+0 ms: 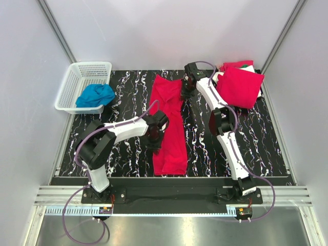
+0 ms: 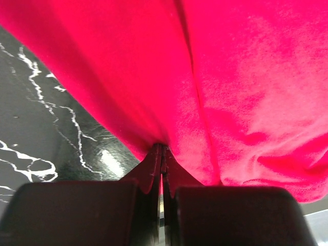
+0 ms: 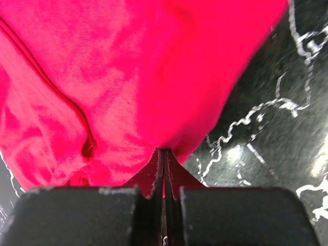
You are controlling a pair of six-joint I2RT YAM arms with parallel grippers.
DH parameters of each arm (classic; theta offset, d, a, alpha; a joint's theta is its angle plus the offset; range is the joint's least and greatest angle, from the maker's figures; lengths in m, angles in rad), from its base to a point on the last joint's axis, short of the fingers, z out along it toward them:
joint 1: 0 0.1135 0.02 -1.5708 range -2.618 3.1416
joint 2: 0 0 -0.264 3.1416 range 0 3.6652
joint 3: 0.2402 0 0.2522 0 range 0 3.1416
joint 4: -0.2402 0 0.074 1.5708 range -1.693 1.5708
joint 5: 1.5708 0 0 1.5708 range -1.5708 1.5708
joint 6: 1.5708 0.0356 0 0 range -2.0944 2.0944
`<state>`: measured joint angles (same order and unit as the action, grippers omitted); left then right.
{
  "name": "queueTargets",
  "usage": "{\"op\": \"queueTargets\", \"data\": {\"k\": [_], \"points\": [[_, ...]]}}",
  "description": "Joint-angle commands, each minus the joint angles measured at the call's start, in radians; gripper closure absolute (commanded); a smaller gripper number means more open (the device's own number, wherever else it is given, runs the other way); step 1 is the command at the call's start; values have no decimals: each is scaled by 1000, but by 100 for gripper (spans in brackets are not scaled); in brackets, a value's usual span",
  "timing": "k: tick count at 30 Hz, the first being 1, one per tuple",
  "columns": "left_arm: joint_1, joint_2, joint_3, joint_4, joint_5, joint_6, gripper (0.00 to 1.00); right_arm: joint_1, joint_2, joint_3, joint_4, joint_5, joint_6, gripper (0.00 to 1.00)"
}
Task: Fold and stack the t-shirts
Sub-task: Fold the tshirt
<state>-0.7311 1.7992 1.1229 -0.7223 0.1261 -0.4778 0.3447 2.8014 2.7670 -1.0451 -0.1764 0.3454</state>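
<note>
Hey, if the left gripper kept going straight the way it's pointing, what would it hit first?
The left gripper is shut on the long red cotton t-shirt, so more of that fabric comes first; what lies beyond is hidden.

Both arms are built from white link shells joined by rounded black joint housings. The left arm (image 1: 125, 129) carries a bulky black shoulder housing, and the right arm (image 1: 233, 154) alternates slim white and black segments. Each rises from a black base plate (image 1: 102, 196) at the table's near edge, where a thin purple cable (image 1: 63, 220) loops out and then runs along the links. The left fingers (image 2: 151, 169) and right fingers (image 3: 151, 173) are matte black wedges tapering to thin tips, set on broad black blocks. The right block's top edge is scuffed pale.
</note>
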Motion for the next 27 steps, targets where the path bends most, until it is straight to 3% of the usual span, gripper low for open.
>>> {"op": "queueTargets", "data": {"k": [1, 25, 27], "points": [[-31, 5, -52, 61, 18, -16, 100, -33, 50, 31, 40, 20, -3, 100], [-54, -9, -135, 89, 41, 18, 100, -76, 60, 51, 157, -25, 1, 100], [-54, -8, -137, 89, 32, 19, 100, -81, 53, 46, 158, -23, -5, 95]]}}
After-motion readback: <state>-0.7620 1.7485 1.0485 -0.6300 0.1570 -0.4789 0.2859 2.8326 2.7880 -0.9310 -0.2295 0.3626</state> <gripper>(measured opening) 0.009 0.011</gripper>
